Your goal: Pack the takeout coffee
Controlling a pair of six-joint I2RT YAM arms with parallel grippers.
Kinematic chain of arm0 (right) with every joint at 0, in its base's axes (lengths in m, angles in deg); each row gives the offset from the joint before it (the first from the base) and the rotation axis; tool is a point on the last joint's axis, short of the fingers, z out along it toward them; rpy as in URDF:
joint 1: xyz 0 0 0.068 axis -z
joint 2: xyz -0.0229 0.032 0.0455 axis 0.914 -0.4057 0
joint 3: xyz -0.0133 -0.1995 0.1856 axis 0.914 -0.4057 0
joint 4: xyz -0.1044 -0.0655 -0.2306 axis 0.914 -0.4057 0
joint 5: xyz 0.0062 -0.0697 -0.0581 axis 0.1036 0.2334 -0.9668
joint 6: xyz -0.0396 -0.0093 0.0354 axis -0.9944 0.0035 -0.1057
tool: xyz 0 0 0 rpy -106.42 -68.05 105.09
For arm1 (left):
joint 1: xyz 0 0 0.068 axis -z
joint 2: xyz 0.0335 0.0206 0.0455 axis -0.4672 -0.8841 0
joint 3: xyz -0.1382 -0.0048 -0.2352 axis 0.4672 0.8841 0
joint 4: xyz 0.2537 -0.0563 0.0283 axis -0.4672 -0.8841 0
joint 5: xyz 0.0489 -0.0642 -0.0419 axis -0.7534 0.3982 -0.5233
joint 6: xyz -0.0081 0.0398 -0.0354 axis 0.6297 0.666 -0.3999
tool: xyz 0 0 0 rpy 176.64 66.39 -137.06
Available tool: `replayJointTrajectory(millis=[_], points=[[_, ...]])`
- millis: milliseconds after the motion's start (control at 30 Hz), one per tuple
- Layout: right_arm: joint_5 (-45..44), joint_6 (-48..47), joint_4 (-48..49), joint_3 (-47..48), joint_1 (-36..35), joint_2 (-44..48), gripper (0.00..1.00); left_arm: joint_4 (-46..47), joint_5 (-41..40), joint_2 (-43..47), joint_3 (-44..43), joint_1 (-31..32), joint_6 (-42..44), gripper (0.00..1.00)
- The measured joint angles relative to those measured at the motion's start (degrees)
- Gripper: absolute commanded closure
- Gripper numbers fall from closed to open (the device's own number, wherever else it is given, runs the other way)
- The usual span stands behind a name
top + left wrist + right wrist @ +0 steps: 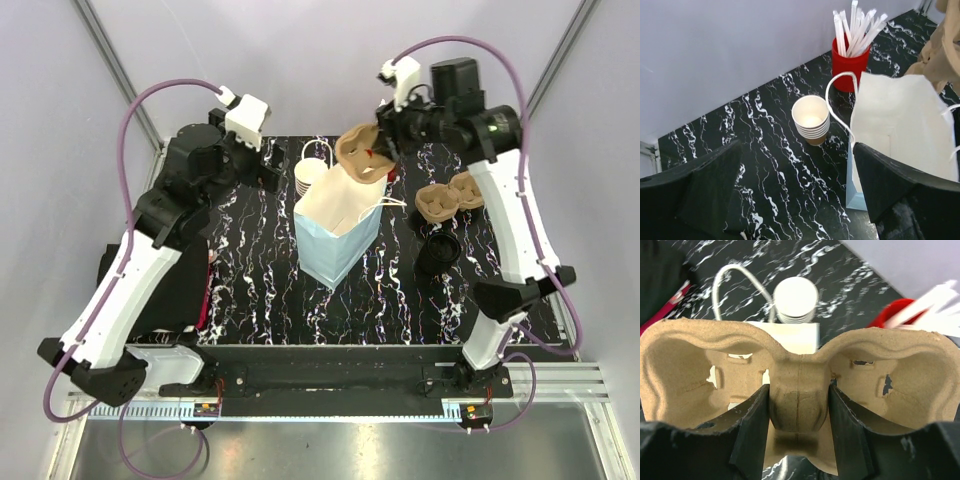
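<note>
My right gripper (386, 150) (799, 405) is shut on the middle ridge of a brown pulp two-cup carrier (360, 152) (800, 370) and holds it above the open mouth of a white and light-blue paper bag (338, 228) (900, 130). A round black lid (438, 250) lies on the table right of the bag; I cannot tell whether the kraft cup is under it. My left gripper (262, 165) (795, 185) is open and empty, high over the table left of the bag, pointing at the stack of lidless cups (811, 120).
The cup stack (312, 172) (795, 299) stands behind the bag. A red cup of white sticks (850, 65) (897, 315) stands further back. A second pulp carrier (450, 197) lies at the right. The bag's white cord handles (832, 100) stick out.
</note>
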Motion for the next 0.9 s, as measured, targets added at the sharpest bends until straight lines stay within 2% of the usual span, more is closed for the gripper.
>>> replayJointTrajectory(millis=[167,400,900], points=[[-0.2,0.0,-1.9,1.2,-5.9,-3.7,0.48,3.6,5.8,-3.1,4.7,-2.9,-0.3,0.01],[-0.2,0.0,-3.0,0.0,-10.8,-5.5,0.49,6.9,12.8,-8.7,5.0,-5.1,-1.9,0.01],[-2.1,0.1,-3.4,-6.4,-11.4,-6.7,0.49,12.3,21.9,-13.2,3.7,-7.1,-4.9,0.01]])
